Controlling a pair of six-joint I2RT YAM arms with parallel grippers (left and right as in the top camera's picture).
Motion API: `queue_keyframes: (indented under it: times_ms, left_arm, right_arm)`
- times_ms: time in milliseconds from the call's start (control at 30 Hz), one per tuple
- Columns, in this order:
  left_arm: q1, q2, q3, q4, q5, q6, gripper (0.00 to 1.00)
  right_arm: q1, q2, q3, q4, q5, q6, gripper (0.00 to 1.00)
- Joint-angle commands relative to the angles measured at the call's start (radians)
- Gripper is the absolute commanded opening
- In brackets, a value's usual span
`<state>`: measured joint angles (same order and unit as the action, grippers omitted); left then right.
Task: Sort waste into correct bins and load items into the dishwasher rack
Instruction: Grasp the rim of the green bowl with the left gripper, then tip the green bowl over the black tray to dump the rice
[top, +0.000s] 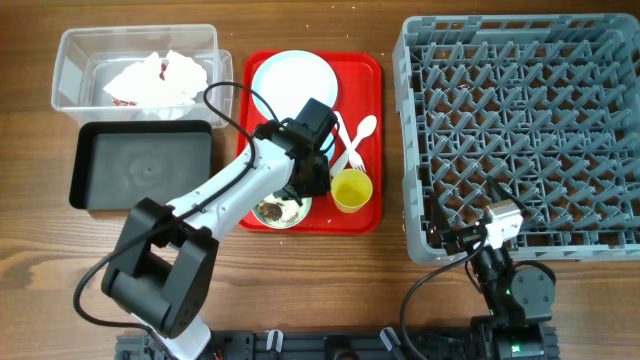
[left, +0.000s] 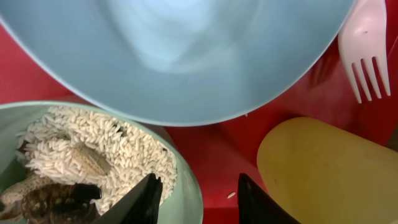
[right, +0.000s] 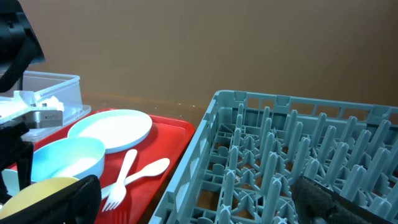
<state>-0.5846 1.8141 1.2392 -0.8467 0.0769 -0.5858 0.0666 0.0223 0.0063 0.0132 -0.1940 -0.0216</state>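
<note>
My left gripper (top: 300, 192) (left: 196, 182) is open and straddles the rim of the pale green bowl (top: 278, 213) (left: 188, 186). One finger is inside over the rice scraps (left: 106, 149), the other outside over the red tray (top: 368, 90). The pale blue bowl (left: 186, 56) (right: 65, 158) is just beyond, mostly hidden under my wrist in the overhead view. The yellow cup (top: 351, 189) (left: 329, 168) is to the right. The plate (top: 293, 80), fork (left: 367, 50) and spoon (top: 362, 133) lie on the red tray. My right gripper (top: 497, 225) (right: 199, 199) is open and empty by the dishwasher rack (top: 520, 130) (right: 280, 155).
The clear tub (top: 70, 60) at the back left holds the stained napkin (top: 155, 78). The black tray (top: 140, 165) lies in front of it. The rack holds nothing that I can see.
</note>
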Motion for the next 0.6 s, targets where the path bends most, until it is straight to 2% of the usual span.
queue_keyframes:
  times_ms: [0,167,233,333,433,567]
  left_arm:
    - [-0.014,0.019,-0.045,0.026,0.0,-0.007,0.37]
    - [-0.014,0.019,-0.102,0.074,0.001,-0.007,0.29]
    - [-0.014,0.019,-0.107,0.073,0.001,-0.007,0.18]
    - [-0.014,0.019,-0.106,0.073,0.006,-0.006,0.07]
    - [-0.012,0.018,-0.091,0.06,0.037,-0.006,0.04]
    - [-0.012,-0.016,-0.023,-0.055,0.043,-0.006,0.04]
  right_arm:
    - [0.003,-0.005,-0.001,0.003,-0.006,-0.004,1.0]
    - [0.003,-0.005,-0.001,0.003,-0.006,-0.004,1.0]
    - [0.003,-0.005,-0.001,0.003,-0.006,-0.004,1.0]
    - [0.003,-0.005,-0.001,0.003,-0.006,-0.005,1.0]
    - [0.003,-0.005,-0.001,0.003,-0.006,-0.004,1.0]
    - [0.003,-0.005,-0.001,0.003,-0.006,-0.004,1.0]
